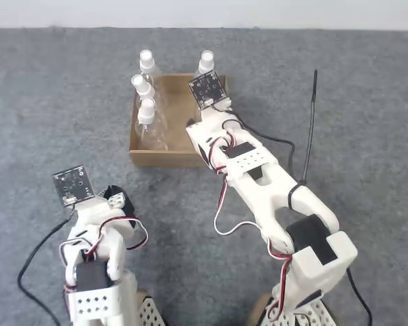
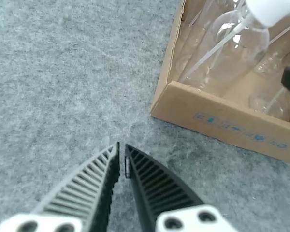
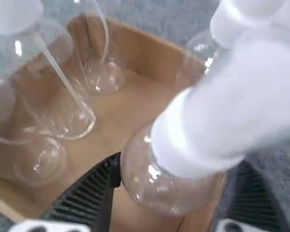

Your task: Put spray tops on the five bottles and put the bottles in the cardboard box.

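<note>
- Carpet: grey, covered the whole surface.
- Left gripper: lower left of the high view, well apart from the box. Its fingers were pressed together with nothing between them, tips over bare carpet.
- Cardboard box: upper centre, open-topped, flat on the carpet.
- Three bottles: clear, upright in a row along the box's left wall, each with a white spray top.
- Right gripper: over the box's right side, fingers open around a fourth bottle. That bottle was capped and at the box's right edge; the wrist camera stood over it.
- Fifth bottle: capped, at the box's far right corner. Whether it stood inside or outside could not be told.
- Black cable: thin, running up the frame right of the box.
</note>
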Tool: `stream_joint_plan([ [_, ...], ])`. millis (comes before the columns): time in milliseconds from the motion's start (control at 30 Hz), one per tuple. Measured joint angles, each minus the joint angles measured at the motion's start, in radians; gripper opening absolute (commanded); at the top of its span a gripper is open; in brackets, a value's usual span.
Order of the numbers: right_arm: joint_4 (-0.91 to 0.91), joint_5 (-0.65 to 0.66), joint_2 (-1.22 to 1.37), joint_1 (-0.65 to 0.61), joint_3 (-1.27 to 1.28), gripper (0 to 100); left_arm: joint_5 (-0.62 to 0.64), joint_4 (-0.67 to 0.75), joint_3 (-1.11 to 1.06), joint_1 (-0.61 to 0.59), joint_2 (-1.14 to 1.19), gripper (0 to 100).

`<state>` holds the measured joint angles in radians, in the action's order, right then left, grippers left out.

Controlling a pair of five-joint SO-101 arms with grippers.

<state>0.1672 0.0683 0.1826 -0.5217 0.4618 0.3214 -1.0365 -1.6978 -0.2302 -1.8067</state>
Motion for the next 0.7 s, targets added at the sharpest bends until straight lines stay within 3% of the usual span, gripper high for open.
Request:
stream_joint_plan([
  [300, 0.048, 0.0, -0.003, 0.0, 0.0, 35.1, 0.0, 0.0, 0.0, 0.0, 0.0, 1],
  [700, 0.31, -0.029, -0.195, -0.041, 0.0, 35.1, 0.0, 0.0, 0.0, 0.0, 0.0, 1],
])
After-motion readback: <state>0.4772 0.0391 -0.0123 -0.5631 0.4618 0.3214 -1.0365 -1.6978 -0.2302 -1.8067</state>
